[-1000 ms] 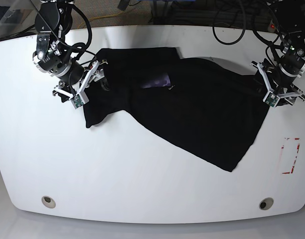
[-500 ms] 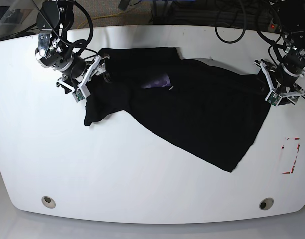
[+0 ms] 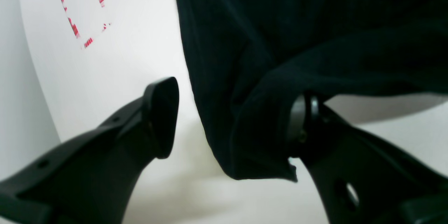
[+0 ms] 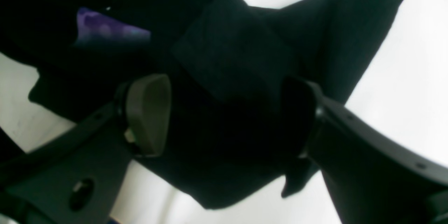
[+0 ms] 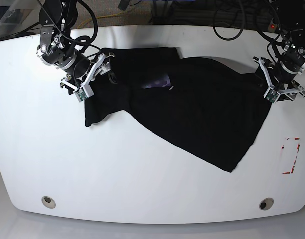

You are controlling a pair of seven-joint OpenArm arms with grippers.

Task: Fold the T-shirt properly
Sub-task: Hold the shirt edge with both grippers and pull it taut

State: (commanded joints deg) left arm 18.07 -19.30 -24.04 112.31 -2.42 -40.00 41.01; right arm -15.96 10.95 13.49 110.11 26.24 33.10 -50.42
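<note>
Find the shirt (image 5: 192, 99) rumpled over the back and middle of the white table (image 5: 117, 184), slanting from the rear left to a corner nearer the front right in the base view. Show purple at the patch (image 5: 160, 81), among folds on the shirt's left half. In the left wrist view, see a raised fold reaching between the fingers of the left gripper (image 3: 234, 122); fingers parted, not clenched. In the right wrist view, see bunched cloth between and beneath the parted fingers of the right gripper (image 4: 224, 117); cannot tell about contact.

Note bare white along the long front edge and wide room before it. At the front corners, spot a left hole (image 5: 48, 202) and a right hole (image 5: 266, 203). To the right, well apart from the cloth, red marks (image 5: 291, 155). At the shirt's two sides, meet both grippers, partly blocking sight of cloth.
</note>
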